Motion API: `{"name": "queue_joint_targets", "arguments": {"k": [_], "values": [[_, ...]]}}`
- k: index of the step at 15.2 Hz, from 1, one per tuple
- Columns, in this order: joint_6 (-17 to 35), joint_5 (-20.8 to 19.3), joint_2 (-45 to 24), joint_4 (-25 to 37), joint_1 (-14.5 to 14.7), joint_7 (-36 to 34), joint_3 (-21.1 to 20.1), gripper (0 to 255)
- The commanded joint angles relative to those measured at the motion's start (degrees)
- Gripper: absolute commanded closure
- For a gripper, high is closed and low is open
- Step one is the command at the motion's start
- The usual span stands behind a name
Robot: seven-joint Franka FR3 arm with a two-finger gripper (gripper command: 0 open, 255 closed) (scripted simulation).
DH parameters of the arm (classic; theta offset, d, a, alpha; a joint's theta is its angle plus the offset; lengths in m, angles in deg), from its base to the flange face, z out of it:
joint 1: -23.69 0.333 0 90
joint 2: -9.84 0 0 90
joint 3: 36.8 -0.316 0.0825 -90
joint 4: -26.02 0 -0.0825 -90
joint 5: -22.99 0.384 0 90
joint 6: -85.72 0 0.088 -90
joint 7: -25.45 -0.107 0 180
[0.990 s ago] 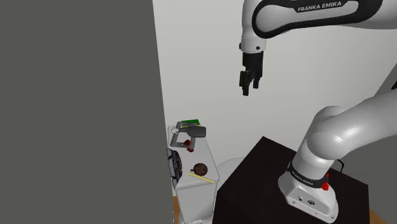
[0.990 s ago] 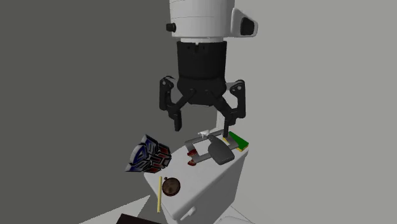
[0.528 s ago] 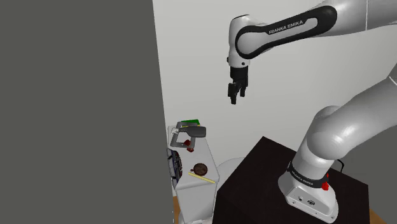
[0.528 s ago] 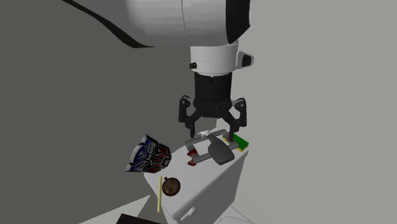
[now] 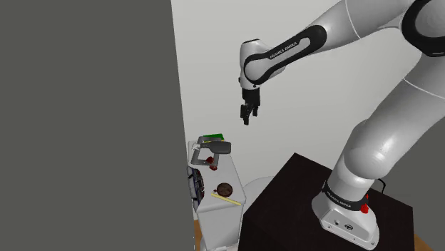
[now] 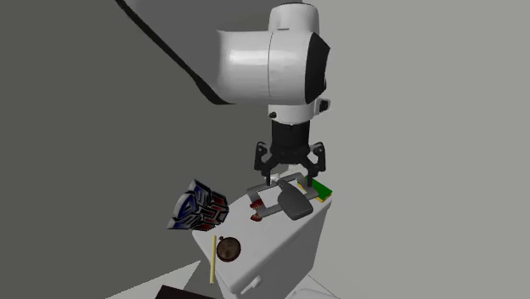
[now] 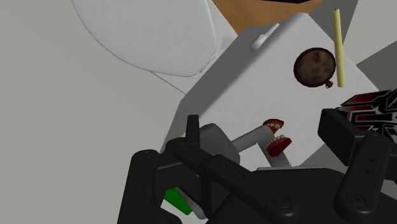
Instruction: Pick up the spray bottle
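Note:
The spray bottle (image 5: 215, 149) is a grey thing with a dark head, lying on its side at the far end of a white toilet tank lid (image 5: 225, 175). It also shows in the second exterior view as a grey frame with a dark block (image 6: 285, 198). My black gripper (image 5: 245, 114) hangs open in the air above it and slightly to the shoulder view's right, touching nothing. From the second exterior view the gripper (image 6: 290, 165) sits just over the bottle. In the wrist view the spray bottle (image 7: 213, 141) lies below the open gripper (image 7: 245, 153), nearer one finger.
On the lid also lie a green item (image 6: 319, 188), a small red piece (image 6: 253, 210), a brown round thing (image 6: 228, 248) and a yellow stick (image 6: 211, 259). A dark emblem-shaped thing (image 6: 197, 208) leans at the lid's side. A grey wall (image 5: 85, 121) stands close by, and the dark stand (image 5: 285, 207).
The arm has stretched out: the gripper moved toward the shoulder view's left and a little lower, ending over the far end of the tank. It stayed open throughout.

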Motion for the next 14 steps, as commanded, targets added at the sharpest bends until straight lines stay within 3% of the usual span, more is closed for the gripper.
{"name": "queue_joint_targets", "arguments": {"k": [1, 8, 14], "values": [[3.37, -0.12, -4.56, 1.66, 0.02, 1.27, 0.28, 0], [11.95, 0.07, -20.14, 9.91, 0.09, 4.99, 0.32, 0], [16.38, 0.21, -33.41, 19.8, -0.1, 7.85, -0.28, 0]]}}
